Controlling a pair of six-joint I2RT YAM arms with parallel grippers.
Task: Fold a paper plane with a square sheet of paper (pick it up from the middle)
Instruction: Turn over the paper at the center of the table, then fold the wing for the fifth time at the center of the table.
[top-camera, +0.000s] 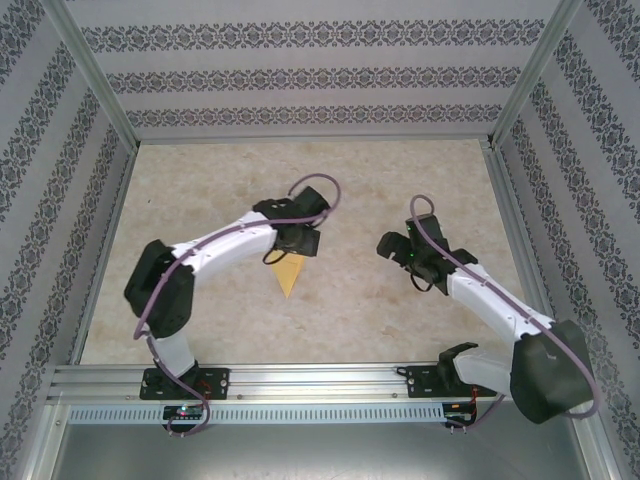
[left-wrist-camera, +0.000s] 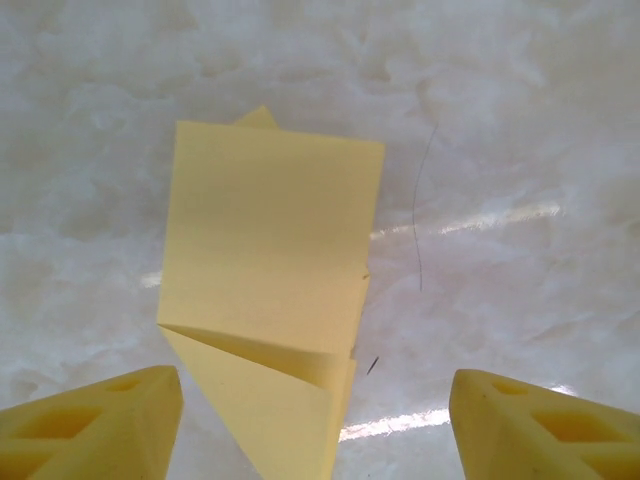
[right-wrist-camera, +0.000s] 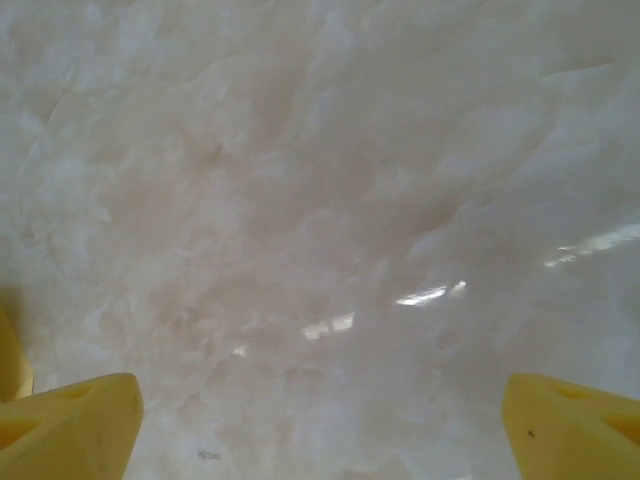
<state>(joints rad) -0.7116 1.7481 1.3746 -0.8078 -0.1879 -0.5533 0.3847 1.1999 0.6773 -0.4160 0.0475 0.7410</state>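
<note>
Left gripper (left-wrist-camera: 315, 405) spread wide, holding nothing; folded paper (left-wrist-camera: 270, 240) flat on table (left-wrist-camera: 520, 150), between and ahead of its jaws. Right gripper (right-wrist-camera: 320, 425) also spread, empty, well apart. We judge folding midway; next we need pinch on free edge, crease aligned.

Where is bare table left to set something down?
Free: the far strip of the beige marbled table along the back wall, and the near centre between the arm bases. Crowded: mid-table, where the left gripper hovers over the folded yellow-orange paper, the right gripper nearby.
</note>
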